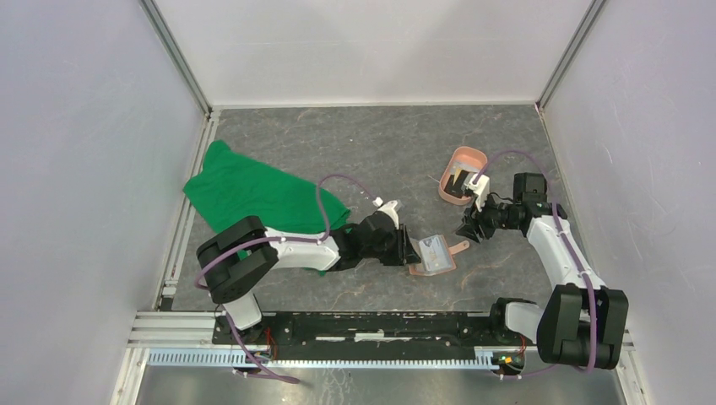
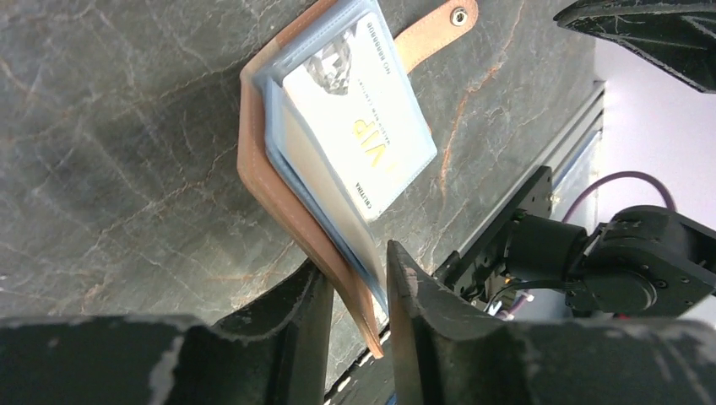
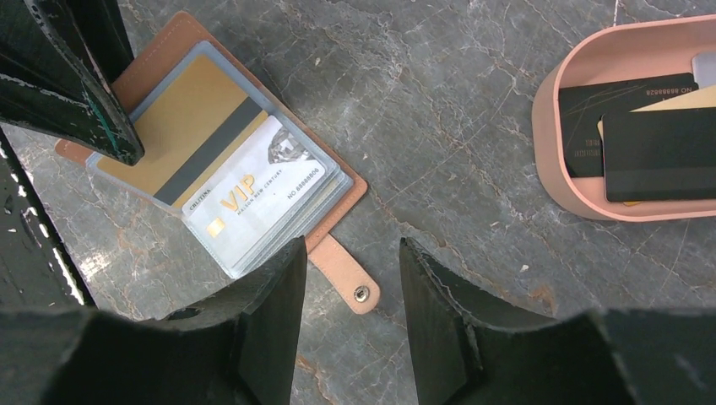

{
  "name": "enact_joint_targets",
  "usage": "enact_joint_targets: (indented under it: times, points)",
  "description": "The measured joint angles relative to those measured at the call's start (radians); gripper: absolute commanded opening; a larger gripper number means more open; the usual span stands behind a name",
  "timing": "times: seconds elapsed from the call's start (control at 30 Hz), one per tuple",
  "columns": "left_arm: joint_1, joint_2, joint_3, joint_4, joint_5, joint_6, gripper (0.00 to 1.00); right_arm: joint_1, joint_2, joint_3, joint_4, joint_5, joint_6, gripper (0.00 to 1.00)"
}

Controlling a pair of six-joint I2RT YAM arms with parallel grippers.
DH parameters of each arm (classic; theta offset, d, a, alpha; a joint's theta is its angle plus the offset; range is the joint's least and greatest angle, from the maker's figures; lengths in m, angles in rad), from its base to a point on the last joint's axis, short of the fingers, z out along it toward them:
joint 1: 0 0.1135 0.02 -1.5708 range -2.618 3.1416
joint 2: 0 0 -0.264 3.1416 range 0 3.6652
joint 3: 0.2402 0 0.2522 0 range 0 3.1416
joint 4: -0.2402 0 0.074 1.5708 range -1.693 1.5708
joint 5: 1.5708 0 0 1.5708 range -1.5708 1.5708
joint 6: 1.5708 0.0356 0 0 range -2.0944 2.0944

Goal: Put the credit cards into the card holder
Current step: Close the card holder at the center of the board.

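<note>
The tan card holder (image 1: 437, 255) lies open on the table. A white VIP card (image 3: 262, 198) and a gold striped card (image 3: 186, 126) sit in its clear pockets. My left gripper (image 2: 355, 257) straddles the card holder's (image 2: 262, 186) left edge. Its jaws are partly apart, and the cover and pockets cross the gap at a slant without being squeezed. My right gripper (image 3: 350, 253) hovers open over the snap strap (image 3: 346, 274), holding nothing. More credit cards (image 3: 659, 152), dark ones, lie in the pink tray (image 3: 557, 169).
A green cloth (image 1: 253, 190) is spread at the left, behind my left arm. The pink tray (image 1: 464, 173) stands just behind my right gripper (image 1: 467, 226). Walls close off the table at the back and both sides.
</note>
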Motion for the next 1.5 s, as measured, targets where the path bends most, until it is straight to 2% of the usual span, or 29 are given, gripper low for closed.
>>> enact_joint_targets:
  times: [0.1,0.27,0.43,0.67,1.5]
  points:
    - [0.0,0.018,0.068,-0.086,0.003,0.044,0.4,-0.008,0.001,-0.002,0.002,0.0,0.004,0.51]
    - [0.0,0.062,0.117,-0.133,0.016,0.064,0.47,-0.041,0.023,-0.002,0.002,0.0,0.017,0.51]
    - [0.0,0.077,0.139,-0.13,0.051,0.063,0.49,-0.08,0.065,-0.002,-0.002,-0.002,0.02,0.51]
    - [0.0,0.082,0.158,-0.097,0.079,0.063,0.59,-0.1,0.087,-0.002,-0.011,-0.007,0.02,0.51]
    - [-0.011,0.182,0.233,0.068,0.143,0.061,0.64,-0.212,0.271,-0.005,-0.039,-0.026,0.024,0.51]
